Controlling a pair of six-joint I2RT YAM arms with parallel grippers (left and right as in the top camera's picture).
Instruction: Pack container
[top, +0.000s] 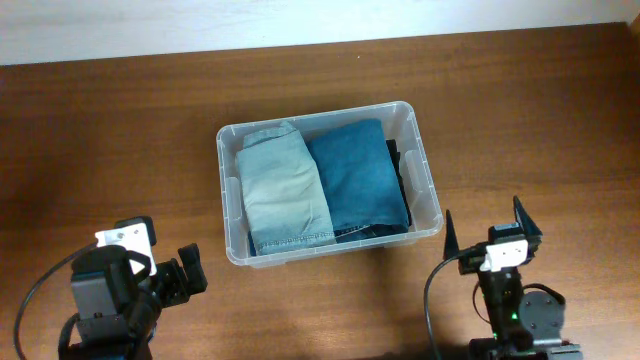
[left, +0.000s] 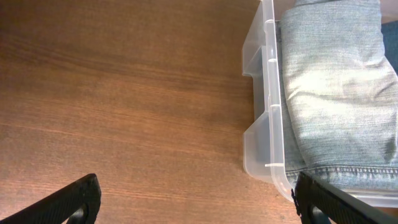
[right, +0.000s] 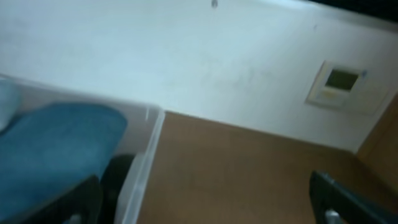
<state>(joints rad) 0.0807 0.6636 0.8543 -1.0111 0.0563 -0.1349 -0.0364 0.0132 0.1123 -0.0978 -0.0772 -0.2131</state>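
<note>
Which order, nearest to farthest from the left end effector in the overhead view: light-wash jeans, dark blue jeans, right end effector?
Measured from the left end effector:
1. light-wash jeans, in the left half of the container.
2. dark blue jeans, in the right half.
3. right end effector, above the table past the container's right side.

Left hand, right hand open (seemingly empty)

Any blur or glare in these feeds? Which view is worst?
Overhead: sharp and evenly lit, with no strong glare on the container and only soft shadows. Left wrist: crisp, the table grain and the pale denim weave are readable. Right wrist: worst, soft throughout, with the blue denim and the wall panel smeared.
</note>
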